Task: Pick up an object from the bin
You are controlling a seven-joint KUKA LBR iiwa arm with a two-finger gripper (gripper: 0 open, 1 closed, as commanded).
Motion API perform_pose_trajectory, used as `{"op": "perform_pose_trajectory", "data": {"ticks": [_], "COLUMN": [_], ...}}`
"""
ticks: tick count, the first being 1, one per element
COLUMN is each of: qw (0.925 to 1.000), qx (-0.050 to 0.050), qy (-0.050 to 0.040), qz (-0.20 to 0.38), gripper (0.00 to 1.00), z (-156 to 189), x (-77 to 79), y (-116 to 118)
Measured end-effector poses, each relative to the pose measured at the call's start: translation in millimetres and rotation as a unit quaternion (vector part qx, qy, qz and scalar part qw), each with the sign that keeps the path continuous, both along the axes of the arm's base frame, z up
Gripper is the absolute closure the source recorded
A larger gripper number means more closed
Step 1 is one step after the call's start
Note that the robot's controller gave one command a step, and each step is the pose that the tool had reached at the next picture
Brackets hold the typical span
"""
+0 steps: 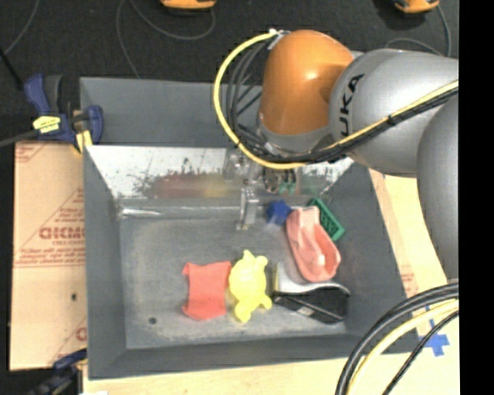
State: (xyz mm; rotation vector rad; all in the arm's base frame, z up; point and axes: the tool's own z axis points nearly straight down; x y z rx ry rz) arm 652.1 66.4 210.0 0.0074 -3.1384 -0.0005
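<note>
From above, the orange wrist cover is hiding much of the gripper, so its opening cannot be judged; it is hanging at the back of the grey bin, just beside a small blue piece lying next to a pink shoe-like thing

The floor is black and looks a bit rough. Thin wires curl across it in loops. Two orange things sit at the far edge, partly cut off.
</note>
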Motion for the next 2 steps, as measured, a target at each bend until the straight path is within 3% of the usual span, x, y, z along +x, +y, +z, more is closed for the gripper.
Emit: {"op": "perform_pose_trajectory", "data": {"ticks": [1, 2], "qw": [1.0, 0.9994], "qx": [0.0, 0.0], "qy": [-0.004, -0.0056], "qz": [0.0, 0.035], "gripper": [0.0, 0.0], "z": [5.6, -33.5], "x": [1.1, -12.7], "y": [-0.2, 24.2]}}
